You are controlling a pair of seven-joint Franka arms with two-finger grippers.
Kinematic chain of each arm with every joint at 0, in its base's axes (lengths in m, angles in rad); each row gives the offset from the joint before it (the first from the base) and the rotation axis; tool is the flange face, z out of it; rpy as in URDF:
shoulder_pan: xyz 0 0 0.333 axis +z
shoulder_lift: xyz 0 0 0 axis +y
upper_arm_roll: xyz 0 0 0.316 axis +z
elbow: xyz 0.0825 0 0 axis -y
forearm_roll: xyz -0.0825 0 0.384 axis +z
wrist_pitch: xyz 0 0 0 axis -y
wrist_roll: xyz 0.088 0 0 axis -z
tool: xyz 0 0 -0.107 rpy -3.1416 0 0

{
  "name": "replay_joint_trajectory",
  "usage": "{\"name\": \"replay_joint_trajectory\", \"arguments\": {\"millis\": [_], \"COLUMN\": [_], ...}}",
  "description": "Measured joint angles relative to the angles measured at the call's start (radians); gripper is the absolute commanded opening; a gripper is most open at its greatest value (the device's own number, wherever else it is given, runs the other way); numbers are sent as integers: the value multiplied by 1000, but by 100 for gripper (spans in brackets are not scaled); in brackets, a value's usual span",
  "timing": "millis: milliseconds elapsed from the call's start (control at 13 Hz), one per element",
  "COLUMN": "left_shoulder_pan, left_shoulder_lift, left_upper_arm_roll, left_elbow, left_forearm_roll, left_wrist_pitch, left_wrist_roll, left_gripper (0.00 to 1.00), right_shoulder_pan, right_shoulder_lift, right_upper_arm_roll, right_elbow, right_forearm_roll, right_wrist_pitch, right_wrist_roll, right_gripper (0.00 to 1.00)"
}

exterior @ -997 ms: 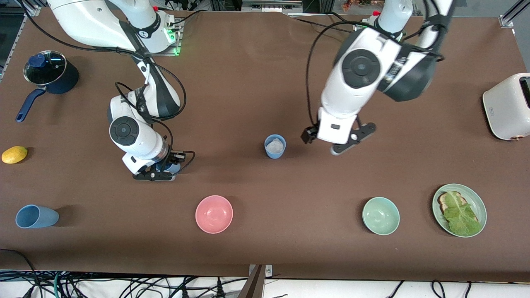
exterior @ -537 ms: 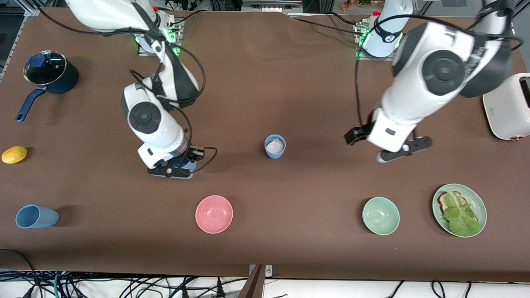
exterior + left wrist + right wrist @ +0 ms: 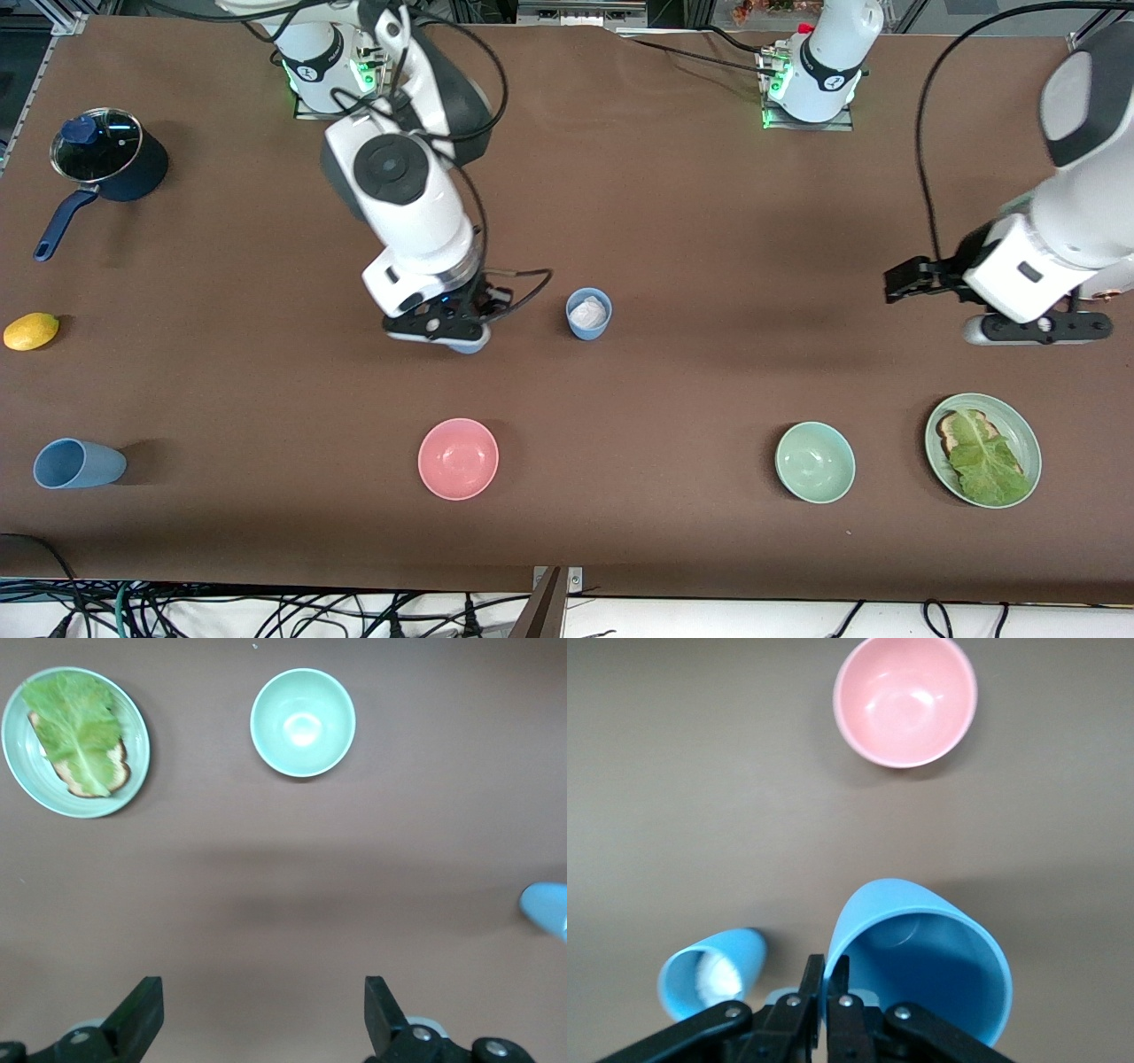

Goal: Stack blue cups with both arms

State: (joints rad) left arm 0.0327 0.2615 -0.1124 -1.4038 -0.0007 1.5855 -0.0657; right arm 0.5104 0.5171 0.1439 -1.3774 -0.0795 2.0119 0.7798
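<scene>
**Right arm carries a cup toward its mate while the left moves off**

The right gripper point(image 3: 436, 326) hangs over the middle of the table point(image 3: 673, 221), its fingers point(image 3: 824, 979) clenched on the rim of a blue cup point(image 3: 921, 961) — one finger inside the wall, one outside, a pinch that leaves the cup's tapered base free to drop into another. The cup hangs below the claw with its open mouth facing the wrist camera, so it looks close to upright. Just beside it, toward the left arm's end, a second blue cup point(image 3: 588, 313) stands upright on the cloth with something pale and crumpled inside; it is the likely target, and that filling may keep the carried cup from seating fully.

A third blue cup point(image 3: 77, 463) stands upright near the right arm's end of the table, nearer the front camera than the lemon point(image 3: 31, 330) and the lidded saucepan point(image 3: 108, 165). Already upright, it needs no righting before it can join a stack.

The left gripper point(image 3: 264, 1020) is moving away with its jaws spread and empty over bare table near the toaster point(image 3: 1097, 292), above the plate of toast and lettuce point(image 3: 982, 437) — well clear of the right arm's path. The pink bowl point(image 3: 458, 458) and green bowl point(image 3: 814, 462) sit untouched, nearer the front camera.
</scene>
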Motion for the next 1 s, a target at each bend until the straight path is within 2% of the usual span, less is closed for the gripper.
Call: {"name": "replay_joint_trajectory", "arguments": {"millis": [307, 537, 767, 997], "left_shoulder_pan": [32, 31, 0, -28], "left_shoulder_lift": [-13, -50, -101, -155], "left_upper_arm_roll": [0, 0, 26, 51], "left_elbow": [0, -3, -47, -131], "left_forearm_roll": [0, 1, 4, 22], "left_wrist_pitch": [-9, -21, -25, 28], "left_wrist_roll": [105, 117, 121, 126], "left_gripper": [100, 100, 100, 100], "right_shoulder_pan": [105, 158, 175, 198], "right_shoulder_lift": [17, 53, 101, 175], "right_upper_arm_roll": [-1, -3, -3, -5], "right_elbow": [32, 119, 189, 232], "right_forearm_roll": [0, 0, 0, -5], "right_wrist_pitch": [-8, -22, -29, -54], "right_wrist_roll": [31, 35, 35, 34], "right_gripper": [0, 0, 0, 0]}}
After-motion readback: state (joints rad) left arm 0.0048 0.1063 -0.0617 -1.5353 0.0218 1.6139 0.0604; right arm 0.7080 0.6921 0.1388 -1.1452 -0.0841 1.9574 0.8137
